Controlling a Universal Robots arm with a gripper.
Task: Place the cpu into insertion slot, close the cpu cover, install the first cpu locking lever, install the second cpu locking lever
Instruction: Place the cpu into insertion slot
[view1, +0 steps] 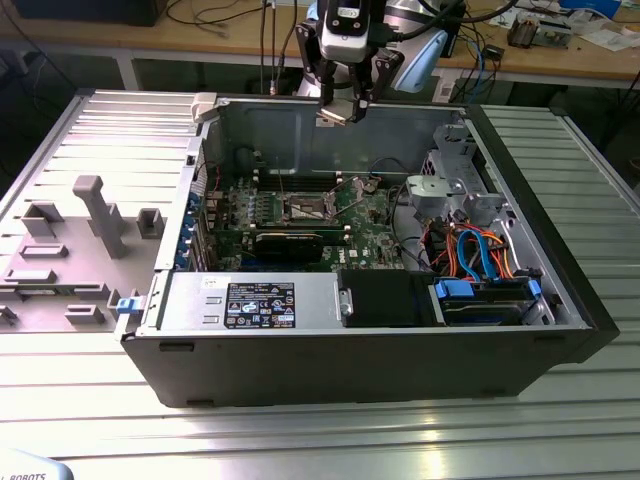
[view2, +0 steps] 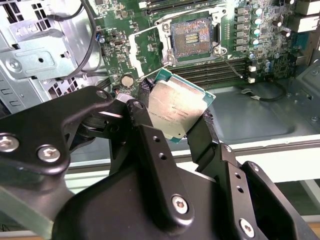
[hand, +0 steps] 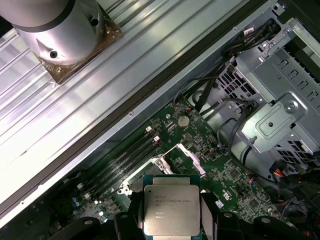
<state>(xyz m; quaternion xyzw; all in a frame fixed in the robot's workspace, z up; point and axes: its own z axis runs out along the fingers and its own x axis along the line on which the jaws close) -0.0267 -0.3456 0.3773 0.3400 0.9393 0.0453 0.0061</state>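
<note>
Silvery-grey on top, the cpu (view2: 176, 114) sits clamped between the gripper's (view1: 343, 110) black fingers (view2: 199, 136), held in the air over the open computer case (view1: 350, 360). The insertion slot (view2: 192, 36) lies uncovered on the green circuit board (view2: 115, 55), well apart.

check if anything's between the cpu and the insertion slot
Nothing visible does. The gripper holds the cpu above the case; the insertion slot lies bare, its cpu cover swung open to one side.
</note>
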